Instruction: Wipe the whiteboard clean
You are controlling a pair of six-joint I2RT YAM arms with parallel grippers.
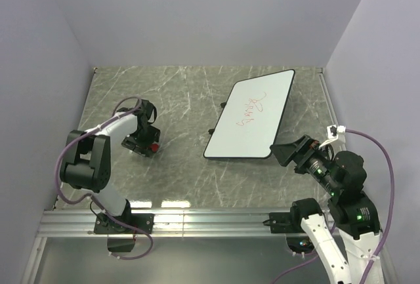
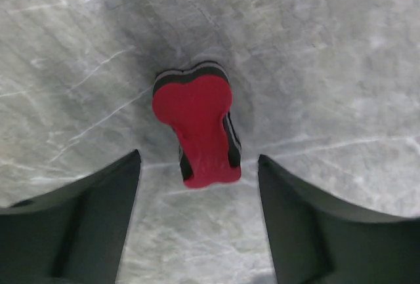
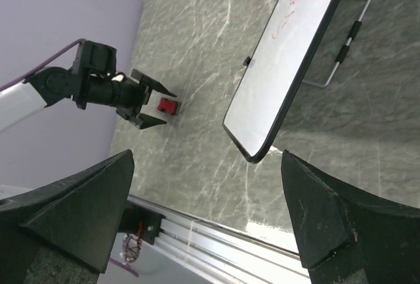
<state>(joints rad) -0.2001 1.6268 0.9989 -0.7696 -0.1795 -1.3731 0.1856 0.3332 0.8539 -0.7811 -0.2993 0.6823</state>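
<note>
Whiteboard (image 1: 252,115) just beyond right hand (image 1: 285,151), seemingly apart.

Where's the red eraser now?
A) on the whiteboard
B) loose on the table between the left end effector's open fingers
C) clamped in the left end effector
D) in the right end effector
B: the left wrist view shows the red eraser on the table, with the left end effector open.

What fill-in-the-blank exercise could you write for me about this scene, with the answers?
1. The writing on the whiteboard is ____ in colour.
2. The eraser lies on the table between the fingertips of the left gripper, whose jaws are ____.
3. The right gripper holds ____.
Missing words: red; open; nothing.
</note>
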